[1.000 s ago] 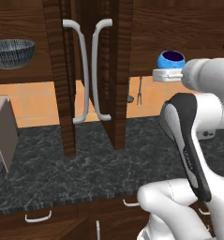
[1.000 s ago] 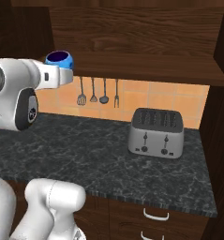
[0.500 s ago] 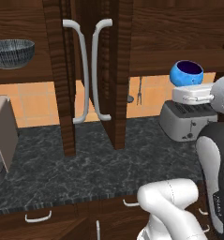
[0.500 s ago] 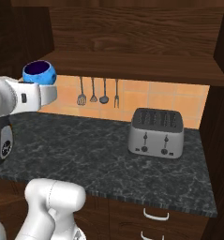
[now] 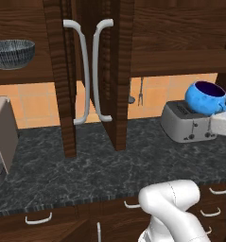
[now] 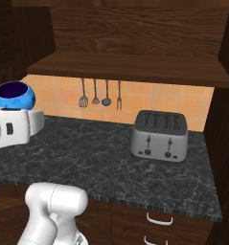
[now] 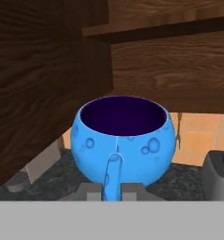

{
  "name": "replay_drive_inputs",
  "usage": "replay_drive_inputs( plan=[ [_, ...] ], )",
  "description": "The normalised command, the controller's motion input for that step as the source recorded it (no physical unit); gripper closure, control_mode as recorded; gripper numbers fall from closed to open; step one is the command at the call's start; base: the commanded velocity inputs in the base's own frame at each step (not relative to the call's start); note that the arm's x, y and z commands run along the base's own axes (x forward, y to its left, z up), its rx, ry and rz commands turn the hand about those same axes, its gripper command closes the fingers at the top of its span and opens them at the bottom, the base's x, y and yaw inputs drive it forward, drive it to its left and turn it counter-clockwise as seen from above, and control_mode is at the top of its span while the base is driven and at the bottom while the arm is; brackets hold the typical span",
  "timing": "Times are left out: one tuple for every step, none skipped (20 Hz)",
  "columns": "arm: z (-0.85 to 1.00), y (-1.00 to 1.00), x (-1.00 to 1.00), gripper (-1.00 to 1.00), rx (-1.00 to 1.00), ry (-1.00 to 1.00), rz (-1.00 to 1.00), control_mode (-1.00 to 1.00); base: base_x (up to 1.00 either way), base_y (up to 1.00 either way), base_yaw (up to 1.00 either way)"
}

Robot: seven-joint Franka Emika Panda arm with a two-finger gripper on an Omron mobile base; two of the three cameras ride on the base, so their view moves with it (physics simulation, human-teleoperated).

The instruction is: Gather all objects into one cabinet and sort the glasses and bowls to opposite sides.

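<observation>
A small glossy blue mug (image 7: pixel 120 138) with a dark inside fills the middle of the hand view, and my gripper (image 7: pixel 112 190) is shut on the thin blue handle at its front. The same blue mug (image 5: pixel 205 97) hangs in the air in front of the toaster at the right of the left base view, above my white hand. In the right base view the blue mug (image 6: pixel 14 94) sits at the far left, over the counter edge. The wide dark striped bowl (image 5: pixel 10 53) rests on the cabinet shelf (image 5: pixel 178 62) at the far left. Any other glasses are out of view.
Two open cabinet doors (image 5: pixel 114 80) with curved grey handles (image 5: pixel 83 75) jut out over the dark stone counter (image 5: pixel 109 165). A silver toaster (image 6: pixel 159 135) stands at the back right, a beige coffee machine (image 5: pixel 1 137) at the left. Utensils (image 6: pixel 99 93) hang on the orange tile wall.
The arm has swung outward with the blue mug in its grip. The mug has dropped from shelf height and moved right in the left base view, left in the right base view.
</observation>
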Motion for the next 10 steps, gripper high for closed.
replay_drive_inputs(
  plan=[
    [0.00,-0.06,-0.64,1.00,0.00,0.00,0.00,-1.00,0.00,0.00,0.00],
    [0.09,-0.11,-0.74,1.00,0.00,0.00,0.11,-1.00,0.00,0.00,0.00],
    [0.17,-0.13,-0.74,1.00,0.05,0.00,0.14,-1.00,0.00,0.00,0.00],
    [0.20,0.00,-0.69,1.00,0.05,0.00,0.13,-1.00,0.00,0.00,0.00],
    [0.14,0.00,-0.66,1.00,0.04,0.00,0.10,-1.00,0.00,0.00,0.00],
    [0.08,0.00,-0.59,1.00,0.03,0.00,0.08,-1.00,0.00,0.00,0.00],
    [0.02,0.00,-0.45,1.00,0.00,0.00,0.00,-1.00,0.00,0.00,0.00],
    [0.00,0.00,-0.28,1.00,0.00,0.00,0.00,-1.00,0.00,0.00,0.00],
    [0.00,0.00,0.00,1.00,0.00,0.00,0.00,-1.00,0.00,0.00,0.00],
    [0.00,0.00,0.00,1.00,0.01,0.00,0.00,-1.00,0.00,0.00,0.00]
  ],
)
